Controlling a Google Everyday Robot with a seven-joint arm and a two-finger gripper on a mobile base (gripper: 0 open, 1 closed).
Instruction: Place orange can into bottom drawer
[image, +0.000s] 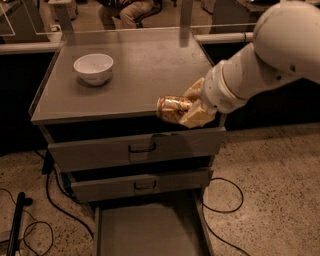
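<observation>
Tan gripper (187, 107) at grey cabinet (140, 65) edge grips orange can (171, 108).

White bowl (93, 68) sits on cabinet top (145, 80); end effector (190, 106) grips orange can (171, 108) at its front edge.
</observation>
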